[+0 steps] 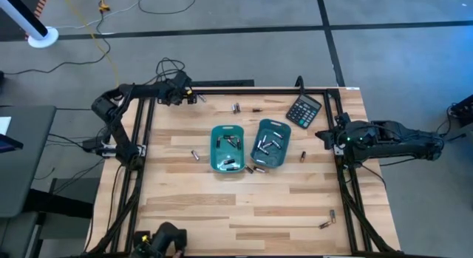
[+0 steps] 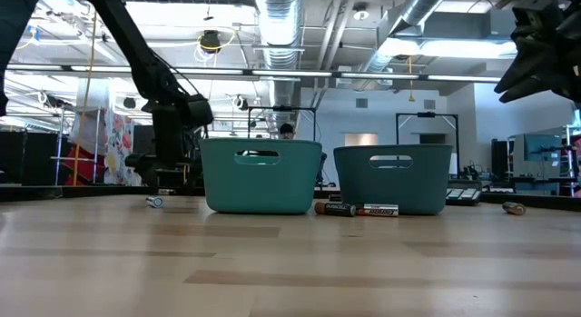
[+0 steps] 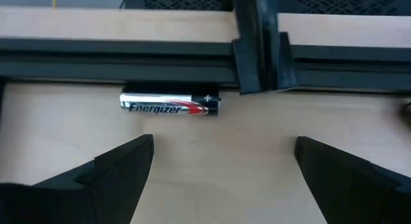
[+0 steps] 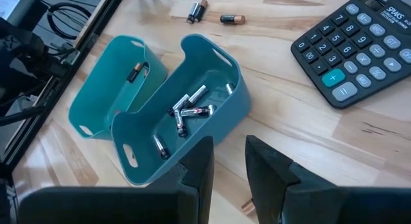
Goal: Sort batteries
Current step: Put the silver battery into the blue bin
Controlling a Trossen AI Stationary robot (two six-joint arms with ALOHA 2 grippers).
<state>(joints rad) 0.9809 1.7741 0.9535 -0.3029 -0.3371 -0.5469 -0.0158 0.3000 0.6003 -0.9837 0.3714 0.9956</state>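
Observation:
My left gripper point(image 3: 225, 147) is open and hovers at the table's far left, by the black rail; it also shows in the high view point(image 1: 188, 92). A silver and black Energizer battery point(image 3: 170, 103) lies on the wood against that rail, just beyond the fingertips and untouched. My right gripper point(image 4: 228, 163) hangs above the table's right side, raised point(image 2: 536, 54), its fingers a narrow gap apart and holding nothing. Two teal trays point(image 1: 228, 163) point(image 1: 283, 131) sit mid-table with several batteries point(image 4: 189, 108) inside. Loose batteries lie on the wood point(image 1: 236, 107) point(image 1: 196, 155) point(image 1: 302, 156) point(image 1: 327, 220).
A black calculator point(image 1: 304, 110) lies at the far right of the table, near the right arm. Black frame rails point(image 3: 128, 57) run along the far, left and right edges. Two batteries point(image 2: 359, 209) lie in front of the trays. Bare wood spreads over the near half.

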